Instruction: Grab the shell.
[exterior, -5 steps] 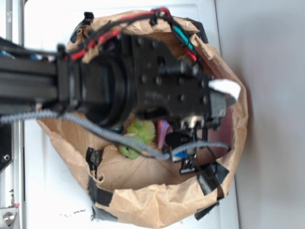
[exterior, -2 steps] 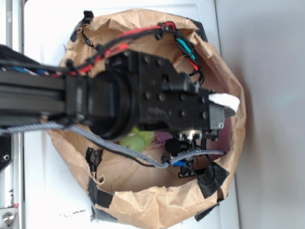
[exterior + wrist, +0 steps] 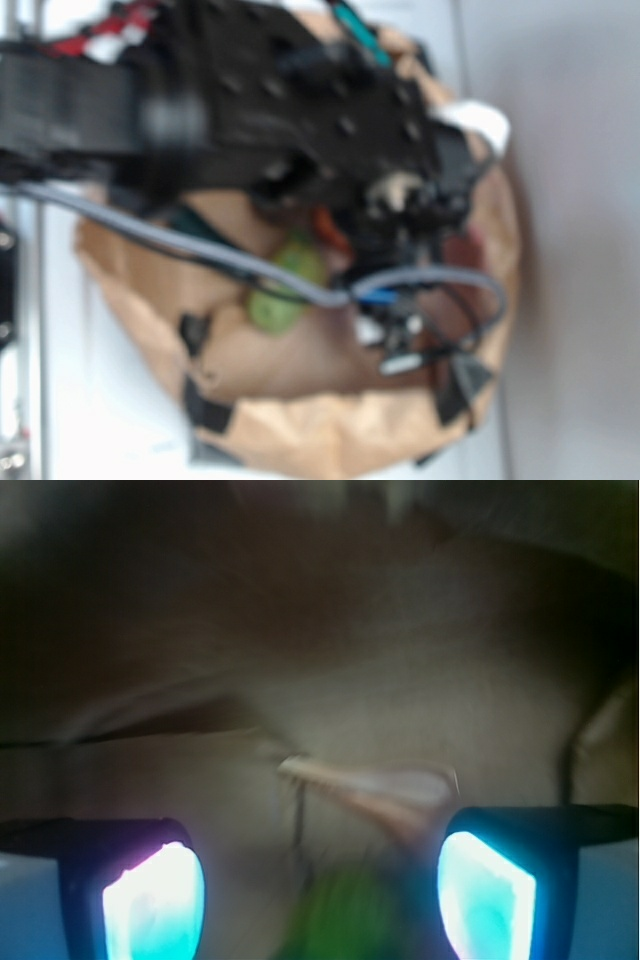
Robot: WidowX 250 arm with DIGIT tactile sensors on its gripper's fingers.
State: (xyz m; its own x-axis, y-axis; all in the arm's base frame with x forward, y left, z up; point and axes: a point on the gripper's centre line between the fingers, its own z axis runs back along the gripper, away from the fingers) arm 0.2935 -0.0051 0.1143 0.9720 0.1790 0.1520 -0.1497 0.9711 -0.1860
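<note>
My arm (image 3: 250,90) is black, blocky and dotted with screws, trailing a grey braided cable (image 3: 200,250) and red wires (image 3: 90,40), while my two fingertip pads (image 3: 155,905) glow cyan.

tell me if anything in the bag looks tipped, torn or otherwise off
Nothing clearly out of place. The paper bag has a crumpled, taped rim, but no tear shows. The shell lies on its side on the bag floor beyond the open hand, beside the green plush toy. Both views are blurred, so small damage would not show.
</note>
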